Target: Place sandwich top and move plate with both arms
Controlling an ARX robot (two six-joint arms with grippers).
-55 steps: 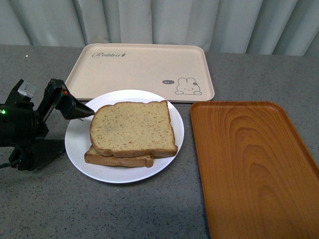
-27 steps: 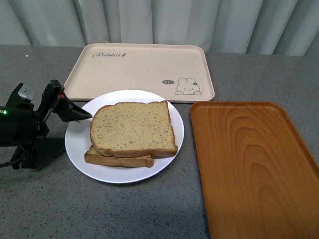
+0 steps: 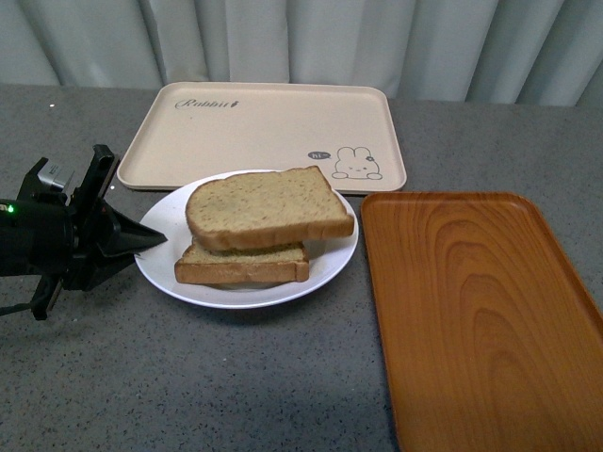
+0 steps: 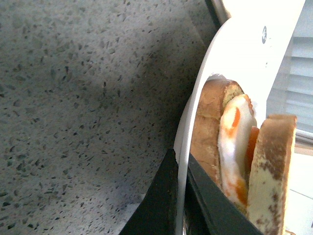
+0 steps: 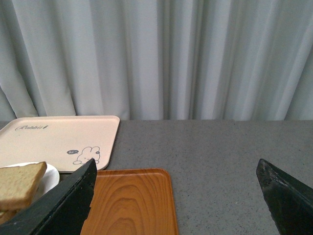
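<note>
My left tool [image 3: 141, 241] was clamped narrow on the left rim of the plate [image 3: 162, 215]. The left wrist view showed one finger above the rim and one below. The plate was near the middle of the grey surface [image 3: 207, 386], just left of the wood-grain tray [image 3: 471, 311]. From the front, its far rim overlapped the near edge of the rabbit tray [image 3: 264, 127]. I could not tell whether the plate was clear of the surface. The sandwich top [image 3: 268, 205] lay on the lower slice [image 3: 240, 266], set off toward the far right so that it overhung that side. A fried egg [image 4: 235, 142] showed between the two slices. My right tool [image 5: 176, 169] was spread wide, with nothing between its fingers.
</note>
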